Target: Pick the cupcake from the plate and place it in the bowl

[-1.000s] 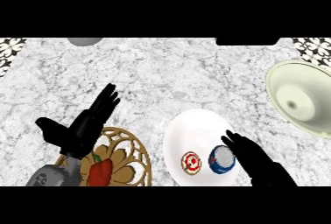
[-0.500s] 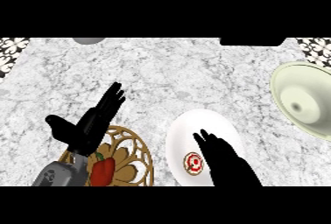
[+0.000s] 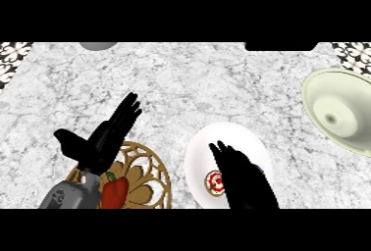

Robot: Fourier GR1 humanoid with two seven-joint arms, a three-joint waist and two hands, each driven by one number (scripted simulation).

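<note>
A white plate lies at the lower middle of the counter. On its near part sits a small round cupcake with a red and white top. My right hand reaches over the plate from below, fingers straight and pointing up-left, its edge right beside the cupcake; whether it touches I cannot tell. It is open and hides the plate's right part. The pale green bowl stands at the right edge, well apart from the plate. My left hand rests open at the left, fingers up.
A woven basket holding a red pepper sits below my left hand, just left of the plate. A grey round object and a dark one show at the counter's far edge. Patterned tiles mark both top corners.
My right hand has moved left across the plate and now covers the blue round thing that lay beside the cupcake. The left hand has barely shifted.
</note>
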